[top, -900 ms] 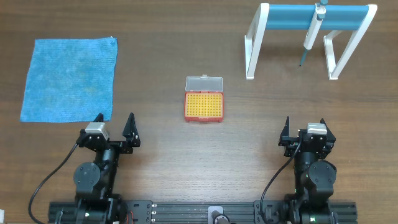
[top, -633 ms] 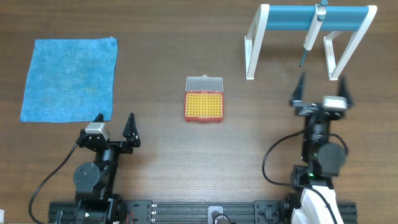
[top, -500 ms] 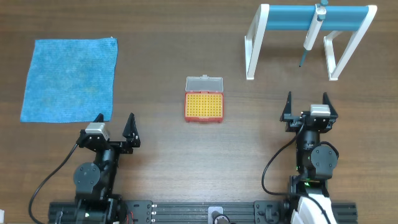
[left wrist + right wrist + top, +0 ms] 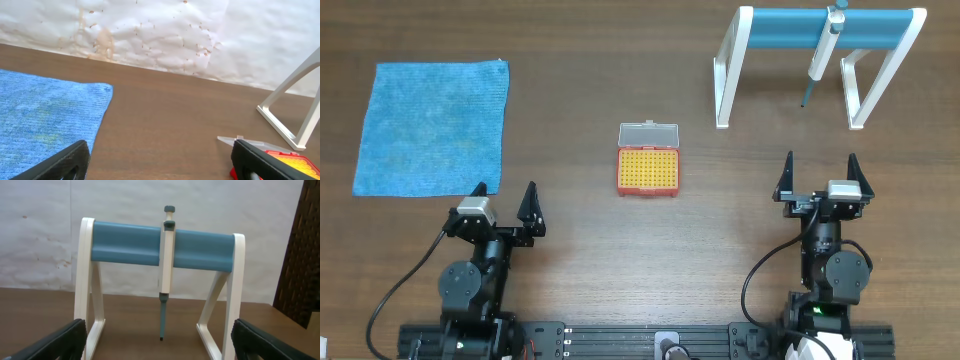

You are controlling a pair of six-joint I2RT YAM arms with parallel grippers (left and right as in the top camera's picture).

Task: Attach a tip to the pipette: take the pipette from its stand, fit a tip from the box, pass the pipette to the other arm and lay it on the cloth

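I see the brown wooden counter with a blue cloth lying flat at its far left. At the far right is the white-legged stand with its blue crossbar. The left arm sits low at its base. Its end effector is spread wide and holds nothing, just short of the cloth's near corner. The right end effector is also spread wide and holds nothing. It faces the stand and is well apart from it. My right wrist camera puts the stand's two legs between the fingers. Near the middle of the counter is the orange tip box, its clear lid folded back and rows of yellow tips showing. The pipette hangs upright from the crossbar, narrow end down, between the stand's legs and clear of the counter.
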